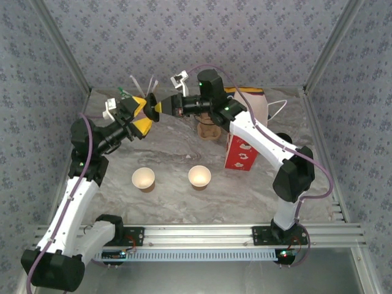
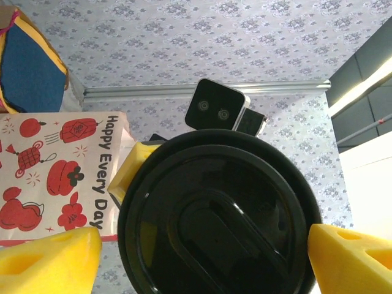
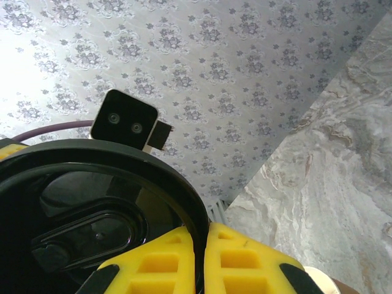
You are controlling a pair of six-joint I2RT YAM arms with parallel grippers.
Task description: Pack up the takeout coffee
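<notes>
Above the marbled tabletop (image 1: 171,153), my right gripper (image 3: 199,236) pinches the black lid (image 2: 214,214) by its rim; my left gripper (image 2: 202,257) stands open around it, likely to take it over.

You: lid (image 2: 214,214) between left hand (image 1: 143,114) and right hand (image 3: 199,257), above worktop's (image 1: 171,150) back-left | left cup (image 1: 143,178) beside right cup (image 1: 199,176), toward front edge | bag (image 1: 240,154) back right, brown cup (image 1: 208,130) carrier just left.

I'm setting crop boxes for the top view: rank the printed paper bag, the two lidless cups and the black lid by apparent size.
1. printed paper bag
2. left lidless cup and right lidless cup: look alike, no ranking
3. black lid: seen edge-on, so it looks smallest
</notes>
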